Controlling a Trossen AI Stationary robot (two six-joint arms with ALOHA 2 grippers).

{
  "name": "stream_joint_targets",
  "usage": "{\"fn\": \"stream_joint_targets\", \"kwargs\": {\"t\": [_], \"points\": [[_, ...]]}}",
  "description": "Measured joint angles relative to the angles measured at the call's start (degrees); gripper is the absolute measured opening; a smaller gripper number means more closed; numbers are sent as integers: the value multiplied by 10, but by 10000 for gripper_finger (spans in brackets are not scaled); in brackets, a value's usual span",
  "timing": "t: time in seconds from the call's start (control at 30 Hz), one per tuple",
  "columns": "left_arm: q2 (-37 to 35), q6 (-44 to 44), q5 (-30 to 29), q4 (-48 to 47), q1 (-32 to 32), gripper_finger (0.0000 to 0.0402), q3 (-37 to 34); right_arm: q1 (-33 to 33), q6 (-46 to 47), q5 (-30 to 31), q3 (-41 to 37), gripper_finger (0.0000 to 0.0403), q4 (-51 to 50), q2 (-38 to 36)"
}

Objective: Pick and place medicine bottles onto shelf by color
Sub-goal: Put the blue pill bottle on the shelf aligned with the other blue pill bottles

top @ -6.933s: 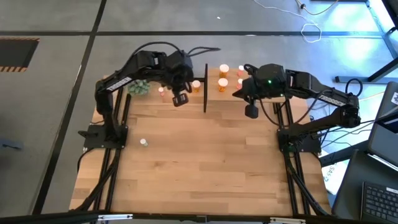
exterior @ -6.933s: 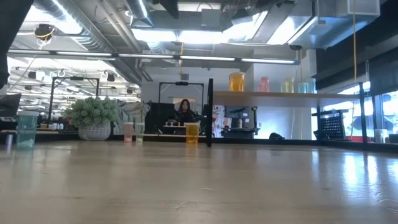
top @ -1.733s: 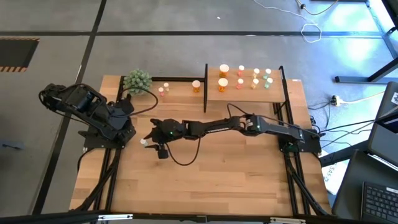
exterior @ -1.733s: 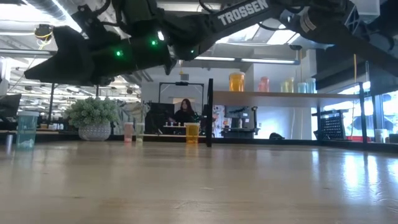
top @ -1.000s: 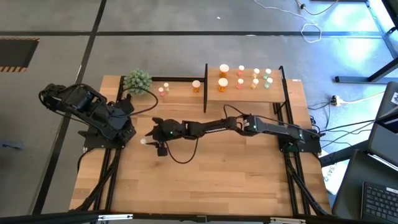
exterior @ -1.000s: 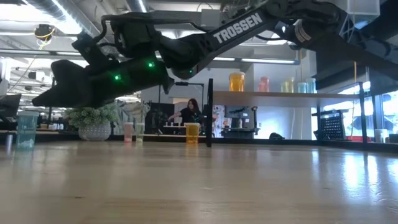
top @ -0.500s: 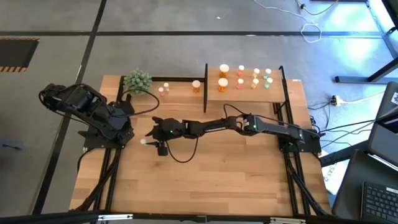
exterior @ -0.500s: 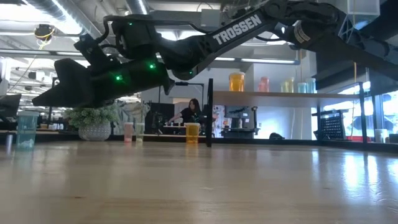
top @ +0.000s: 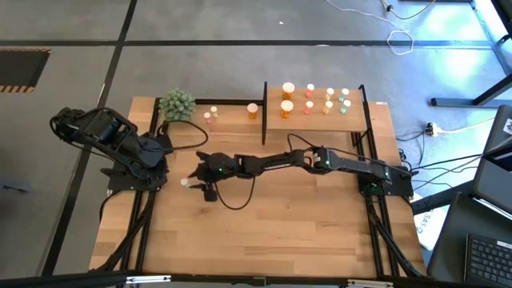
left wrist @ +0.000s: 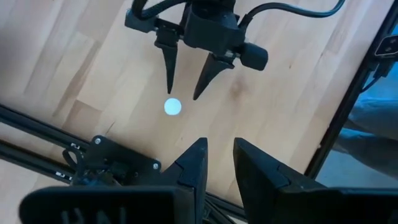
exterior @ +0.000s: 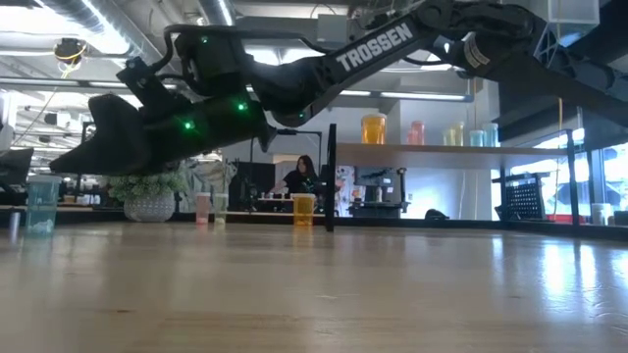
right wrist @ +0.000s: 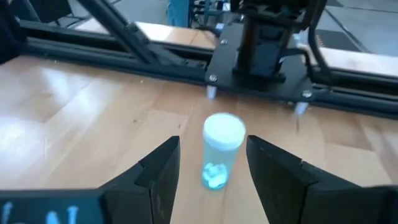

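**Right gripper poised at a lone bottle beside the left arm's base**

The right arm reaches across the table, and the right gripper sits low near the left edge, its fingers spread wide with a small green-tinted bottle upright just ahead of the gap; the fingers do not touch it, and nothing is gripped; in the left wrist view the same bottle shows as a pale round cap just off the two pointed fingertips.

Directly behind the bottle stands the black mounting base of the left arm and the dark frame rails that run along the table edge; these are the nearest obstacles. The left arm is folded back over its base, the left gripper raised and looking down on the scene; its jaws stand narrowly apart and hold nothing.

The shelf sits at the far side of the wooden table, well apart from the right gripper; on it stand orange bottles, pink-red ones, yellowish ones and green ones; a black post marks its left end. To the left of that post, on the table itself, stand an orange bottle and two small bottles, one pink and one yellowish, with a green plant ball at the far left corner.

In the low view a person shows far off in the room behind.
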Motion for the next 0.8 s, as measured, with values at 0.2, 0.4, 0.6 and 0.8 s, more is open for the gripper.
{"fn": "stream_joint_targets", "kwargs": {"t": [0.2, 0.4, 0.6, 0.8], "points": [[0, 0, 0, 0, 0, 72, 0, 0, -13, 9, -7, 188, 3, 0], [0, -1, -2, 0, 0, 72, 0, 0, -11, 12, -8, 188, 11, 0], [0, -2, -2, 0, 0, 72, 0, 0, 4, 6, -7, 188, 45, 6], [0, -2, -2, 0, 0, 72, 0, 0, 17, -6, -8, 188, 69, 23]]}}
